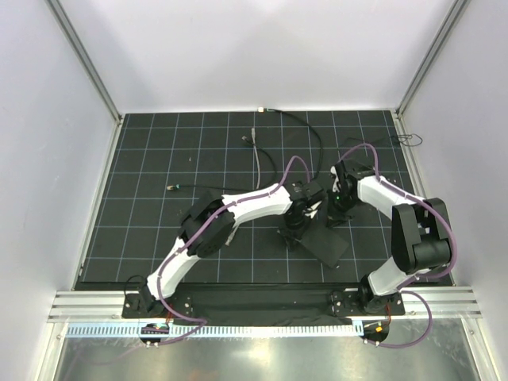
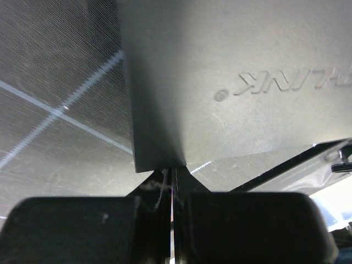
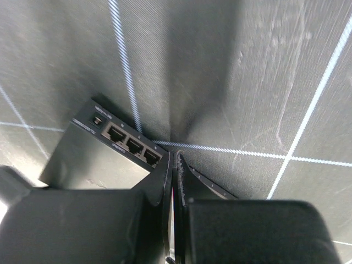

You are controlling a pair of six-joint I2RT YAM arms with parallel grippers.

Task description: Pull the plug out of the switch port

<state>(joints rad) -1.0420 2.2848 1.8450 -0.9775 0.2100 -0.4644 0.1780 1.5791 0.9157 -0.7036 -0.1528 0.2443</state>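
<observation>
Both claws shut, gripping nothing. Switch (image 1: 327,242) lies flat on bench (image 1: 159,159) btwn them, long axis diagonal in top view. R claw (image 3: 173,165) tips sit just beside the end of the port row (image 3: 129,144), which it looks onto. L claw (image 2: 171,177) tips are at a plain edge of the box, no ports that side. Ports on view look empty. Plug not made out anywhere; black cable (image 1: 295,117) runs from far bench twd arms & vanishes behind L wrist. R arm nearer the ports; any pull prob. goes straight out from that face.
</observation>
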